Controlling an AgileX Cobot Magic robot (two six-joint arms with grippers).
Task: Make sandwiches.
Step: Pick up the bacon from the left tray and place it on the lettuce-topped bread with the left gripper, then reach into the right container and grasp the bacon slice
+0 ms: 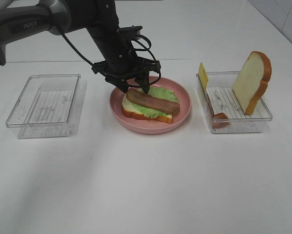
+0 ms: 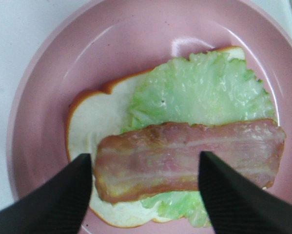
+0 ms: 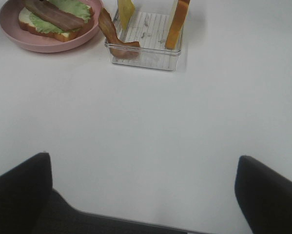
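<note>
Reddish-brown toy bacon strip [image 2: 184, 156] lying on the ruffled green lettuce leaf [image 2: 204, 92] looks light and floppy, so my left gripper [image 2: 145, 161], partly open and empty above it, should pinch mid-length.

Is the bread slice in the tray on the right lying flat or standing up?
Standing up: the bread slice rests on its crust edge, tilted, rising well above the tray rim.

High camera overlooks the table [image 1: 146, 185]; left wrist looks closely down on the plate [image 2: 48, 73]; right wrist sees it far off.
</note>
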